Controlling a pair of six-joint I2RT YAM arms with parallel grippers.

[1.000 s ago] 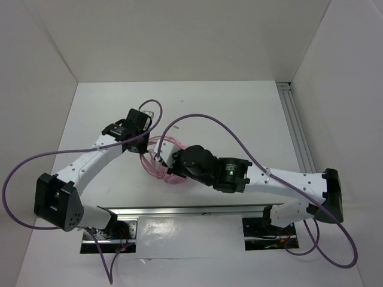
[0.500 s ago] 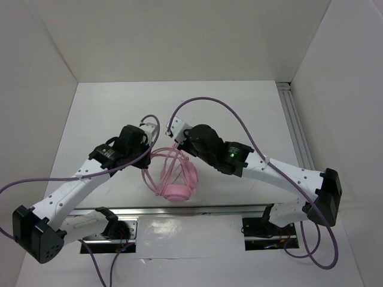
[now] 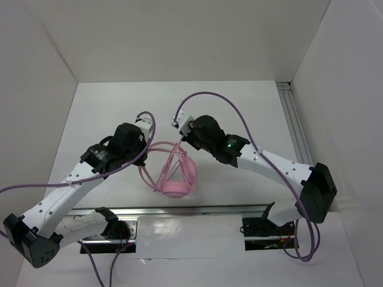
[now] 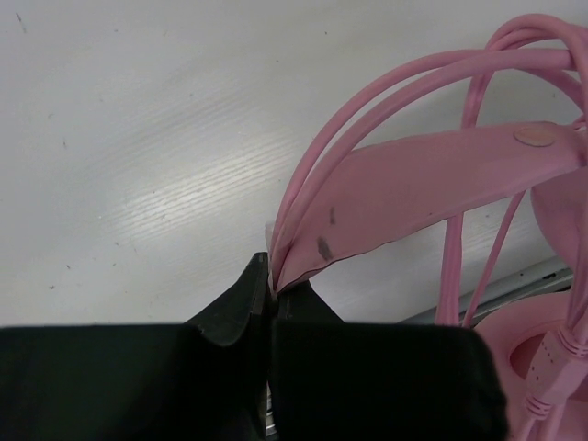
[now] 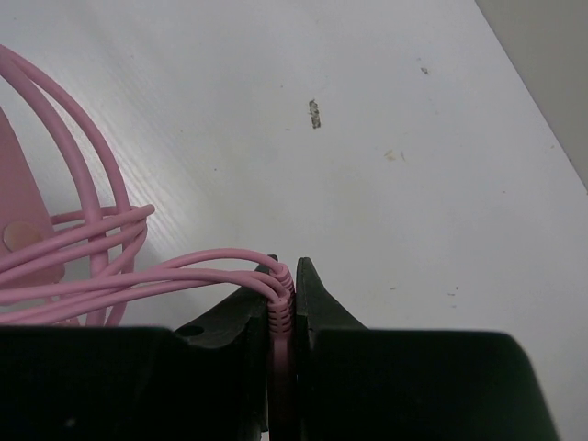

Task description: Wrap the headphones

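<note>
Pink headphones (image 3: 178, 178) are held up mid-desk between the two arms, over the white desk (image 3: 239, 107). Their headband (image 4: 413, 184) is pinched in the left gripper (image 4: 269, 283), while the right gripper (image 5: 283, 280) is clamped on the ribbed end of the cable (image 5: 280, 310).

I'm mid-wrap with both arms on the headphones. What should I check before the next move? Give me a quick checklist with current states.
1. Hold of the left gripper on the headband: ok, shut on it.
2. Hold of the right gripper on the ribbed end of the cable: ok, shut on it.
3. Cable strands lying across the headband: ok, several show in the left wrist view.
4. Lower ear cup resting on the table: no.
5. Right arm's purple cable away from the headphones: ok.
</note>
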